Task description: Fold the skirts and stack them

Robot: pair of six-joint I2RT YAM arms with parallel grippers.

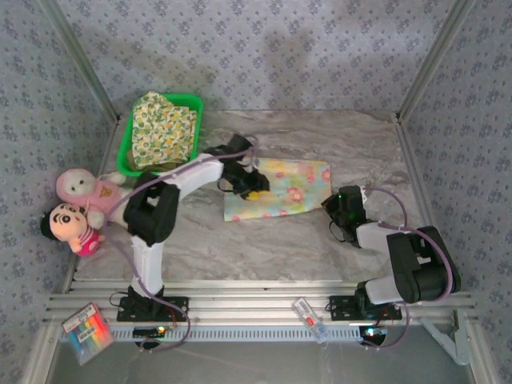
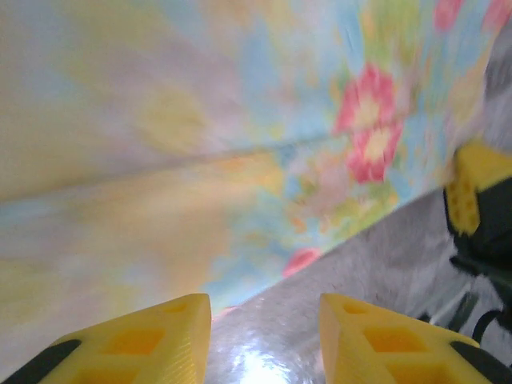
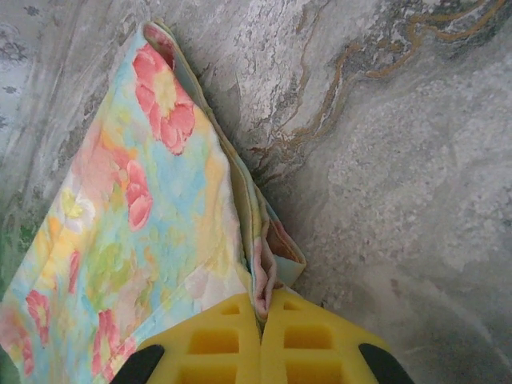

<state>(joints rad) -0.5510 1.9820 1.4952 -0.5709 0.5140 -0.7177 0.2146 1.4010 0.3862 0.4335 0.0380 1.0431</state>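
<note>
A pastel pink-yellow-blue print skirt (image 1: 280, 188) lies flat in the middle of the marble table (image 1: 320, 240). My left gripper (image 1: 254, 190) hovers low over its left part. In the left wrist view this gripper (image 2: 264, 320) is open, with bare table between its fingers and the skirt's edge (image 2: 240, 200) just beyond them. My right gripper (image 3: 262, 308) is shut on a folded corner of the same skirt (image 3: 144, 232), at its right end (image 1: 330, 194). A yellow-green floral skirt (image 1: 164, 128) lies in the green basket (image 1: 194, 102).
Two plush dolls (image 1: 80, 204) sit at the table's left edge beside the basket. A coloured packet (image 1: 86, 332) and a small white packet (image 1: 310, 318) lie on the rail by the arm bases. Patterned walls close in the back and both sides.
</note>
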